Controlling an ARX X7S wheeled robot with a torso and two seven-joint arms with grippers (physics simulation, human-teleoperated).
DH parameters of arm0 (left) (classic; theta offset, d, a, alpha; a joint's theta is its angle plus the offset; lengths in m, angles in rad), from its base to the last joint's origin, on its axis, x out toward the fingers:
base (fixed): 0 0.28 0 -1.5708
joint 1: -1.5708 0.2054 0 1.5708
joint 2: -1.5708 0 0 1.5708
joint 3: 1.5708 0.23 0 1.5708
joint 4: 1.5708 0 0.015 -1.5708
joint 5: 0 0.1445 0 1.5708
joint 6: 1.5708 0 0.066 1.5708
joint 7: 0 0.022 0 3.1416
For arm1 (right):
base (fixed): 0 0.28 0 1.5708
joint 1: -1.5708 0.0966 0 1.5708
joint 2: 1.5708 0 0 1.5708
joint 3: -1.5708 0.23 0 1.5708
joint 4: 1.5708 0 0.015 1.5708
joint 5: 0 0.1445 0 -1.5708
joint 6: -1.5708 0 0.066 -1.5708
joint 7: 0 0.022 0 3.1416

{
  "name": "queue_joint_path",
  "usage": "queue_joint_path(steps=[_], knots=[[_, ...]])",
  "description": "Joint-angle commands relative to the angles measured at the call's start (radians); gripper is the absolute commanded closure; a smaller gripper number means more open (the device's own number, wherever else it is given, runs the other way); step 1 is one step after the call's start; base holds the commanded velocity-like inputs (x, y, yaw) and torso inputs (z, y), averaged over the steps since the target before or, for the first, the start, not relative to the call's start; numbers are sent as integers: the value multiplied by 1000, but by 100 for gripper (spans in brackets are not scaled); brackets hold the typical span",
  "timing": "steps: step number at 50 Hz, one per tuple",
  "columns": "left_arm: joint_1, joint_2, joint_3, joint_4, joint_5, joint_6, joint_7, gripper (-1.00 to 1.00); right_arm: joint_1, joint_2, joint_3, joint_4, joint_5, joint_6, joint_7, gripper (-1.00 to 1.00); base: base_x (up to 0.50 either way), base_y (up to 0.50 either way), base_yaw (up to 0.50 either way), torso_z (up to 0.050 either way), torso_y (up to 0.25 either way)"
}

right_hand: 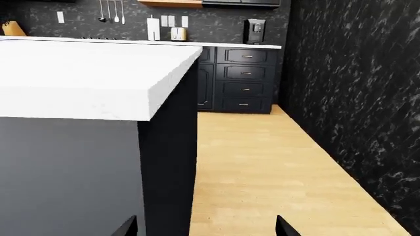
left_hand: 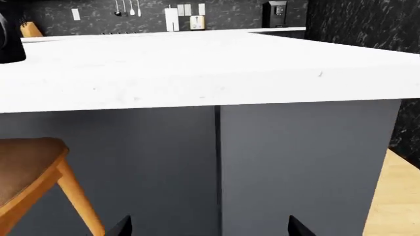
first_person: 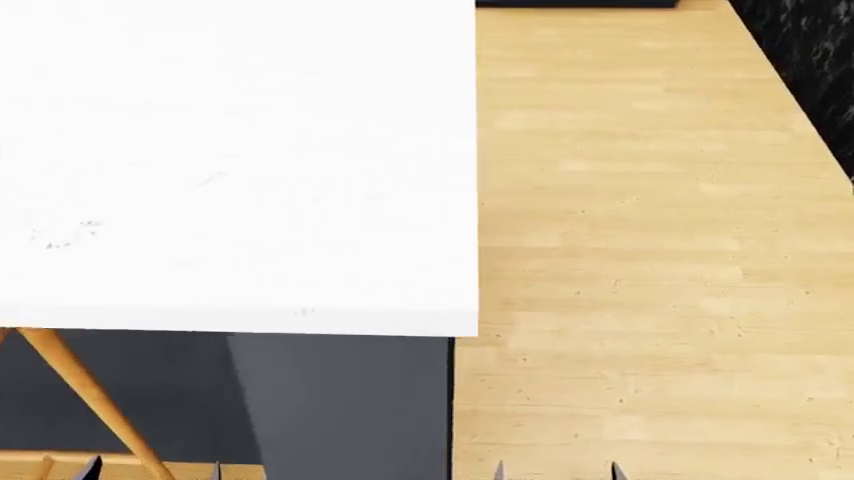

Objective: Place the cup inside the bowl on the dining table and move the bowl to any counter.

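Both grippers sit low at the bottom edge, left gripper (first_person: 151,470) and right gripper (first_person: 558,470) spread wide, holding nothing. The table (first_person: 240,170) fills the upper left; a black object (left_hand: 10,42), perhaps the cup, sits at its far left edge.

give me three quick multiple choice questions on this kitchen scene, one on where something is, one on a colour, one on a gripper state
1. Where is the coffee machine?
A. on the far counter against the black wall
B. on the wooden floor
C. on the wooden stool

2. What colour is the floor?
A. grey tile
B. light wood
C. black marble

3. How does the right gripper stand?
A. shut on a cup
B. shut on a bowl
C. open and empty

Answers:
1. A, it stands on the far counter in the right wrist view.
2. B, pale planks run beside the white table top in the head view.
3. C, its fingertips sit wide apart with only floor between them.
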Motion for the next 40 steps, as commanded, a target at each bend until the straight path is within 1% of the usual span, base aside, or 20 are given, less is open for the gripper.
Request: queue_joint_path(steps=[1,40], knots=[[2,-14,14,3,-13,1,-13,-100,1,11,-11,0,11,-1,19,-100,-113,500,0,0,0],[-4,-40,51,3,-39,3,-51,-100,3,41,-48,2,38,-5,49,-100,-133,500,0,0,0]])
